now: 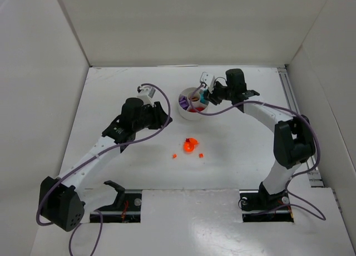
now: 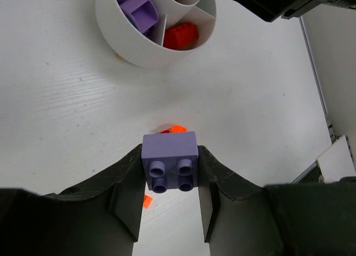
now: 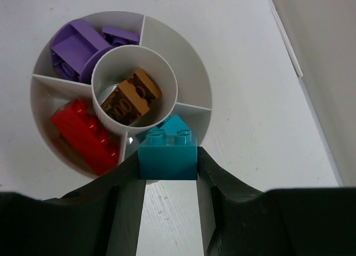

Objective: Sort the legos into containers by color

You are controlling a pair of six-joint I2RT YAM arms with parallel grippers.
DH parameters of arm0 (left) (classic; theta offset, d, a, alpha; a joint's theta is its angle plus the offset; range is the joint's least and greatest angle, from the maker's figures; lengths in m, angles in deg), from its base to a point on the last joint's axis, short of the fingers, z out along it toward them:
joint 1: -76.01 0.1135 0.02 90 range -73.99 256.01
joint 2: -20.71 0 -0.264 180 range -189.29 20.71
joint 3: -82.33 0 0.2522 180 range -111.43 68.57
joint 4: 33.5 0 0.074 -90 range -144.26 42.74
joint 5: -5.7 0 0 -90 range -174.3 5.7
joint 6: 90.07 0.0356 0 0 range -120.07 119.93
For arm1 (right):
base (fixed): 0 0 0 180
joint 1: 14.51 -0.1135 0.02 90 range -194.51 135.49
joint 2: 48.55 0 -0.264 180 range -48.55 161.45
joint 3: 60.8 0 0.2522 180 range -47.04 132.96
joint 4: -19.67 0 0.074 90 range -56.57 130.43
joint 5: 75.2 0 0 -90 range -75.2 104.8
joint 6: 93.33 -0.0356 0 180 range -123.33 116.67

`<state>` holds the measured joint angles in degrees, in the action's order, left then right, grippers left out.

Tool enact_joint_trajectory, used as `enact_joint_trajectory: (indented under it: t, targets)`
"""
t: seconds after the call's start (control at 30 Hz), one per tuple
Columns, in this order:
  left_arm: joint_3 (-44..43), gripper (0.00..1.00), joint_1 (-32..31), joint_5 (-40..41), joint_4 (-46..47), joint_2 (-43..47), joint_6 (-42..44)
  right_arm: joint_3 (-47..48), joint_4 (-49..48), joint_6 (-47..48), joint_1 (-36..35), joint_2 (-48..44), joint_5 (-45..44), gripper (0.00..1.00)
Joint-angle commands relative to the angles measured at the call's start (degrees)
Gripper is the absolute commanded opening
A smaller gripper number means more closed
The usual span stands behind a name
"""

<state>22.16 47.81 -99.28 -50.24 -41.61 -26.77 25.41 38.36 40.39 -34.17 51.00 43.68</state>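
— Holding anything in your left gripper [image 2: 169,175]?
— One lilac brick [image 2: 169,156], clamped between the fingers, studs toward the camera, above the table [image 2: 67,100] near loose orange pieces [image 2: 177,128].
— And your right gripper [image 3: 168,170]?
— One teal brick [image 3: 168,158], gripped, at the white dish's [image 3: 189,50] rim. Dish contents: purple pieces [image 3: 78,47], one wedge; red brick [image 3: 83,133], next wedge; brown brick [image 3: 130,97], central well; second teal piece [image 3: 177,123], wedge by your held brick.
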Motion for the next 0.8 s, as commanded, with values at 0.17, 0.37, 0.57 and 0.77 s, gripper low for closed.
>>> enact_joint_trajectory:
  t: [0.17, 0.37, 0.57, 0.77]
  targets:
    - [-2.72, 0.00, 1.58, 0.48, 0.43, -1.84, 1.03, 5.60, 4.12, 1.97, 0.85, 3.37, 0.30, 0.35]
    - [-2.72, 0.00, 2.10, 0.48, 0.43, -2.89, 1.03, 6.13, 5.27, 2.51, 0.85, 5.13, 0.30, 0.48]
    - [-2.72, 0.00, 2.10, 0.48, -0.09, -2.89, 1.03, 7.18, 5.79, 2.51, 0.85, 5.75, 0.30, 0.63]
    - [-2.72, 0.00, 2.10, 0.48, -0.09, -2.36, 0.51, 7.18, 5.79, 2.51, 0.85, 4.95, 0.30, 0.66]
